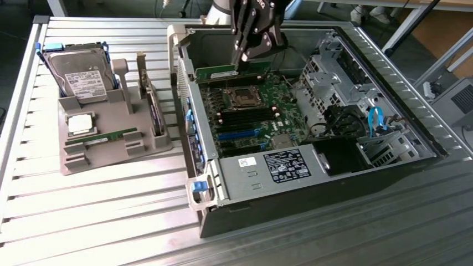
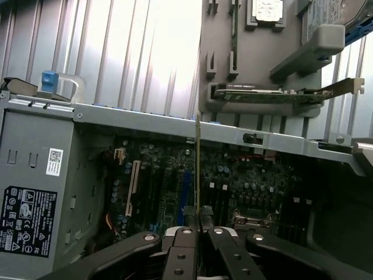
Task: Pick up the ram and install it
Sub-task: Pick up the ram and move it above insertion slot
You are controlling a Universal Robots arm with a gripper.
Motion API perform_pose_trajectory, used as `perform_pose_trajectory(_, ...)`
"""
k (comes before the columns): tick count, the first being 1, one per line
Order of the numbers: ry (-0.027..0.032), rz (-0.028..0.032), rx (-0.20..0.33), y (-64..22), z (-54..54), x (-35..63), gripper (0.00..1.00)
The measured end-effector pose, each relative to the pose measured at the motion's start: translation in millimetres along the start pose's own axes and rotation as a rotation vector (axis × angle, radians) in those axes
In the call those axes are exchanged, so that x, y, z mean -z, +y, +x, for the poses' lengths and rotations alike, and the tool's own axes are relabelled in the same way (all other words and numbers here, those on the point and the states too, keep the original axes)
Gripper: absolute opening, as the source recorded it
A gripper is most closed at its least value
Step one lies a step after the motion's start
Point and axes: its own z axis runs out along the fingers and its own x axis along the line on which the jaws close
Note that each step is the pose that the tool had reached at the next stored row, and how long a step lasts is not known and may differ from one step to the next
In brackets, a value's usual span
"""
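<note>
My gripper (image 1: 250, 60) is clamped on the ram (image 1: 218, 73). In the wrist view my two fingers (image 2: 187, 217) pinch it from both flat sides, jaws nearly together with only the thin board between them.

The ram is a long, narrow green stick. In the exterior view its broad face is turned to the camera, lying level along its length, with paler patches on the green. In the wrist view the ram (image 2: 198, 163) shows edge-on, a thin olive line running straight out from my gripper (image 2: 198, 216).

I take the processor socket (image 1: 242, 97) on the motherboard as my mark. The ram hangs near the socket, on the side away from the black slots (image 1: 244, 116) and the labelled power supply (image 1: 284, 166). I grip it near the middle of its length. Its lower edge is well clear of the board.

Well apart from the socket, to the exterior view's left, a grey holder (image 1: 111, 149) carries a hard drive (image 1: 77, 72), a silver processor chip (image 1: 80, 123) and another green stick (image 1: 99, 137).
</note>
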Motion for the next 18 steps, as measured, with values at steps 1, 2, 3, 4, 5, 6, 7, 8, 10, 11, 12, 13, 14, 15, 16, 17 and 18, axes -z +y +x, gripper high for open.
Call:
perform_pose_trajectory(1, -0.0002, -0.0013, 0.0, -3.7, 0.5, 0.3, 0.11)
perform_pose_trajectory(2, -0.0004, -0.0021, 0.0, -5.9, 0.9, 0.4, 0.11)
perform_pose_trajectory(3, -0.0005, -0.0025, 0.0, -6.9, 1.1, 0.5, 0.11)
perform_pose_trajectory(4, -0.0006, -0.0032, 0.0, -8.4, 1.3, 0.6, 0.11)
perform_pose_trajectory(5, -0.0006, -0.0037, 0.0, -9.5, 1.5, 0.7, 0.11)
perform_pose_trajectory(6, -0.0006, -0.0041, 0.0, -10.6, 1.7, 0.8, 0.11)
perform_pose_trajectory(7, -0.0009, -0.0052, 0.0, -13.2, 2.1, 1.0, 0.11)
perform_pose_trajectory(8, -0.001, -0.006, 0.0, -15.1, 2.4, 1.1, 0.11)
perform_pose_trajectory(10, -0.0013, -0.0081, 0.0, -23.6, 3.7, 1.8, 0.11)
perform_pose_trajectory(11, -0.0014, -0.009, 0.0, -28.0, 4.4, 2.2, 0.11)
perform_pose_trajectory(12, -0.0015, -0.0095, 0.0, -31.0, 4.9, 2.4, 0.11)
perform_pose_trajectory(13, -0.0016, -0.01, 0.0, -33.4, 5.3, 2.5, 0.11)
perform_pose_trajectory(14, -0.0017, -0.0105, 0.0, -35.5, 5.6, 2.7, 0.11)
perform_pose_trajectory(15, -0.0018, -0.0108, 0.0, -37.4, 5.9, 2.8, 0.11)
perform_pose_trajectory(16, -0.0018, -0.0113, 0.0, -40.7, 6.5, 3.1, 0.11)
perform_pose_trajectory(17, -0.0019, -0.0118, 0.0, -44.1, 7.0, 3.3, 0.11)
perform_pose_trajectory(18, -0.0021, -0.0128, 0.0, -48.7, 7.7, 3.7, 0.11)
